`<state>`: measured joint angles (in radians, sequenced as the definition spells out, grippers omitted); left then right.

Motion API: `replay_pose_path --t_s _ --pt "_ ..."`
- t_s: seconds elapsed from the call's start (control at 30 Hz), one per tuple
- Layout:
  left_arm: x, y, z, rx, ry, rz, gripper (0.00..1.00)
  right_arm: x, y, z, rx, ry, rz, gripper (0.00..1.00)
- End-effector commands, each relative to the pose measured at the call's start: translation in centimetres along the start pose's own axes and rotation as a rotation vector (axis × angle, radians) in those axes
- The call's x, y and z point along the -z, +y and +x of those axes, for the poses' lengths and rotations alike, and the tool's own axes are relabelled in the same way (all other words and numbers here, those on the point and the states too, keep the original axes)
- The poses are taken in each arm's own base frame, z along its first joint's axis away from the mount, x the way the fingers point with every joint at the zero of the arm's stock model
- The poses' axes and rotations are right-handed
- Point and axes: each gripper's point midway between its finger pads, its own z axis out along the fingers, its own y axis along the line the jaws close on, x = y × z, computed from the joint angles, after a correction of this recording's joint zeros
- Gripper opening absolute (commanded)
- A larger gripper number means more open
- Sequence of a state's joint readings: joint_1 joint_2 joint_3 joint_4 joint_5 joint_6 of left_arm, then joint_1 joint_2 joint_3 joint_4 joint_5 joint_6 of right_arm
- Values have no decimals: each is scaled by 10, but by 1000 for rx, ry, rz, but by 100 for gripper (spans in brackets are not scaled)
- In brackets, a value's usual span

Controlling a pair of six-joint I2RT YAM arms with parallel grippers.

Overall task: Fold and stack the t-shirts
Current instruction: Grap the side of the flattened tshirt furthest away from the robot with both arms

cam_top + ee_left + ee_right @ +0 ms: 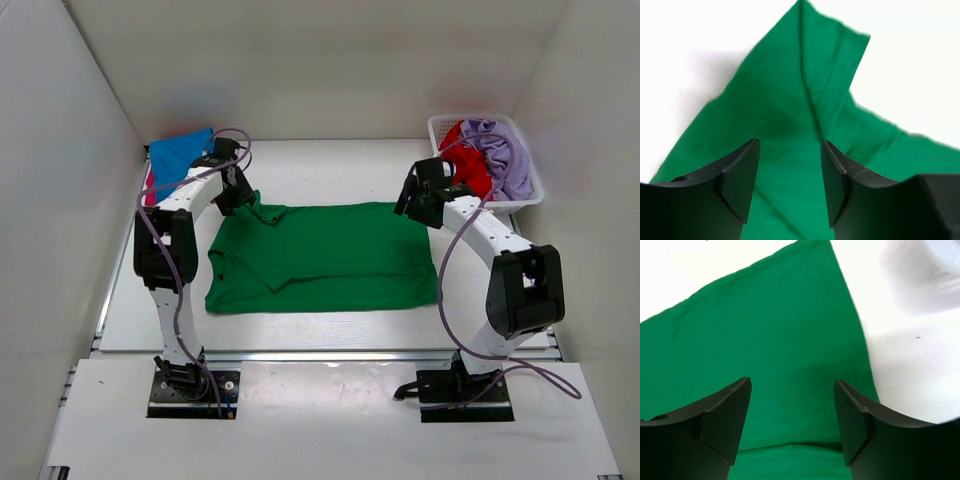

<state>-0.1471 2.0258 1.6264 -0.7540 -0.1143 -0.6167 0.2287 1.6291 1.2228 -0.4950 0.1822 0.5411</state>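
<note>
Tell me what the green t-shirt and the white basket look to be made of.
Green t-shirt: soft matte knit cloth, likely cotton or a blend; it lies limp, with creases and a stitched seam. Basket: apparently white moulded plastic, smooth-looking; its thin rim holds a stiff shape around the red tee and the lilac tee.

- The top camera sits high behind me and looks down and forward over the whole table (330,165) from a distance.
- My left wrist camera peers past my left gripper (789,170), close above the green t-shirt (790,95) at a sleeve.
- My right wrist camera peers past my right gripper (792,410), equally close, at the shirt's edge. The white blur at top right may be the basket (945,255).
- All three views share that shirt.
</note>
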Motion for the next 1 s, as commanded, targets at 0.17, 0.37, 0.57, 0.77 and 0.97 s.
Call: replay_pose_path --t_s 0.17,0.37,0.57,0.77,0.97 --pt "-4 -51 -53 -48 -209 51 60 -1 23 -19 29 -40 -38 65" --pt "-22 -63 -66 -53 -205 32 60 -5 24 -20 30 -33 -32 64" --pt "-38 -62 -61 -55 -171 -4 59 -3 23 -25 25 -39 -38 65" --pt "-56 -51 -50 -61 -150 -12 59 -2 24 -28 31 -46 -41 65" --pt "-64 -56 -54 -56 -143 -10 59 -4 22 -26 31 -41 -36 64"
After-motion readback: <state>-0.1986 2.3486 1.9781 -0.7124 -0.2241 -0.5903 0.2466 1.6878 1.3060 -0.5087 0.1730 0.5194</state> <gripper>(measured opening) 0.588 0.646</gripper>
